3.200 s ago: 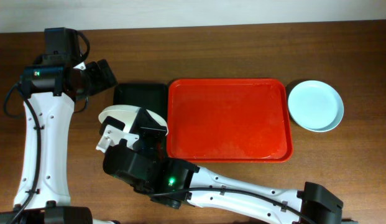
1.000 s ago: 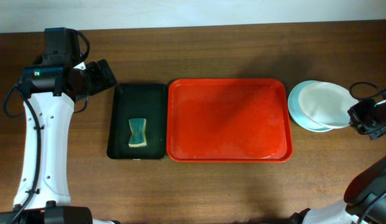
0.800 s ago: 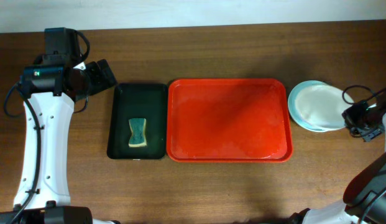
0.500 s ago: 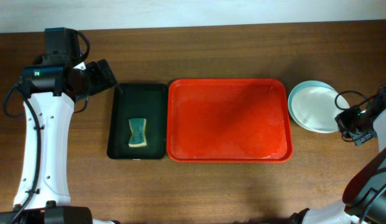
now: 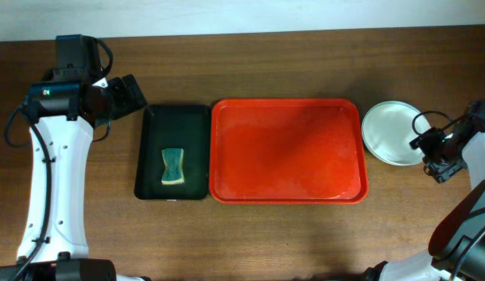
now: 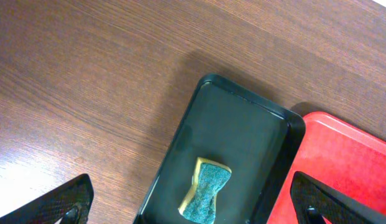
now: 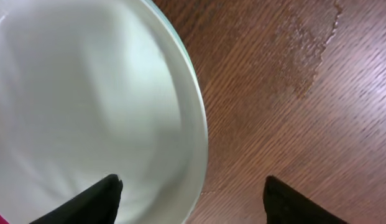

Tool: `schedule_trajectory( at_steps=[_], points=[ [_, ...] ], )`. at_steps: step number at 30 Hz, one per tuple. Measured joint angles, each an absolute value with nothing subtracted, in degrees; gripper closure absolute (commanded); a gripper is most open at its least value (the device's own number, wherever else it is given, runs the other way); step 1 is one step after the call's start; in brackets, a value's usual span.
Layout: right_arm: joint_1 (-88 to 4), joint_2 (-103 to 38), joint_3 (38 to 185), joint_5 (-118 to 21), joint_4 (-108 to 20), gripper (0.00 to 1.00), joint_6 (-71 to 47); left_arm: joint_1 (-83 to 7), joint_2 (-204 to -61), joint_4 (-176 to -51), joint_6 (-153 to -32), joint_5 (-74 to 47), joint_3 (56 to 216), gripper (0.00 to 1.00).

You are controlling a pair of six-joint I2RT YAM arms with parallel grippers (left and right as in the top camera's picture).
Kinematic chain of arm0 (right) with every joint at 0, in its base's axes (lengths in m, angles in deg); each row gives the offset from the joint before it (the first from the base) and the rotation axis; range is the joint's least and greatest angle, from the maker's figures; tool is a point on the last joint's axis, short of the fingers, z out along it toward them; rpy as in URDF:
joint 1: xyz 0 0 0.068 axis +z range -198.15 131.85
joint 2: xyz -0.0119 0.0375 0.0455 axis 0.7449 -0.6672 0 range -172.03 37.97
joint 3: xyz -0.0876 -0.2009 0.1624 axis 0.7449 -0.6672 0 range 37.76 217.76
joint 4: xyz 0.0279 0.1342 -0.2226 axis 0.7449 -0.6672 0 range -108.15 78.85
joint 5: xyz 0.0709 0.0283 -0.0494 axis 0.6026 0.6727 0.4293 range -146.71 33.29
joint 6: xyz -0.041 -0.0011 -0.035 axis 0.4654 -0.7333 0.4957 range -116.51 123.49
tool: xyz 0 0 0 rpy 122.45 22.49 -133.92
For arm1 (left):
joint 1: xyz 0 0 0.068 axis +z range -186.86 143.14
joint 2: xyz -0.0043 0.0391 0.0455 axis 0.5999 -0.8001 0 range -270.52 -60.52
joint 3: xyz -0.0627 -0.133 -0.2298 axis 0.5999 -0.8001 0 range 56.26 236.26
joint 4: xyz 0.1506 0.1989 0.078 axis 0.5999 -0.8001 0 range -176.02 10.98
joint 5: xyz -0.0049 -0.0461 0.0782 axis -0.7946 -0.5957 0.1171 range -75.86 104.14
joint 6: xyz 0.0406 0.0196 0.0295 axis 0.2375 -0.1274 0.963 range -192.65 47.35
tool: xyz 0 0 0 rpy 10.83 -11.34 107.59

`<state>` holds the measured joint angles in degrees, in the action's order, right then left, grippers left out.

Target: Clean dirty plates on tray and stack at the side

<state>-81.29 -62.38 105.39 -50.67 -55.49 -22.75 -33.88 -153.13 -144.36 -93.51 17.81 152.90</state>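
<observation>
The red tray (image 5: 289, 148) lies mid-table with nothing on it. To its right the plates (image 5: 392, 133) rest in a stack on the wood, a white one on top (image 7: 81, 99). At the stack's right edge my right gripper (image 5: 426, 153) (image 7: 193, 205) is open, its fingers either side of the top plate's rim without touching it. My left gripper (image 5: 123, 95) (image 6: 193, 208) hangs open above the table's far left, just left of the black tray, holding nothing.
A narrow black tray (image 5: 174, 152) (image 6: 242, 124) sits left of the red tray (image 6: 348, 162), with a green and yellow sponge (image 5: 172, 166) (image 6: 205, 198) in it. A faint wet patch (image 7: 307, 50) marks the wood right of the plates.
The right gripper lowered the tilted white plate flat onto the stack, then opened and let it go. The left arm has not moved.
</observation>
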Motion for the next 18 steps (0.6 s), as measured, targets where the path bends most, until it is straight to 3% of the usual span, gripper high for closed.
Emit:
schedule_trajectory(
  at_steps=[6,12,18],
  points=[
    [-77.0,-62.4,105.4,-50.0,-55.9,0.29,-18.7,-33.9,-153.1,-144.4,-93.5,17.8,152.9,0.01],
    [-66.9,-62.4,105.8,-52.3,-57.7,0.32,-15.6,-33.9,-153.1,-144.4,-93.5,17.8,152.9,0.01],
    [-61.5,-62.4,107.1,-54.3,-59.1,0.28,-14.6,-33.9,-153.1,-144.4,-93.5,17.8,152.9,0.01]
  ],
)
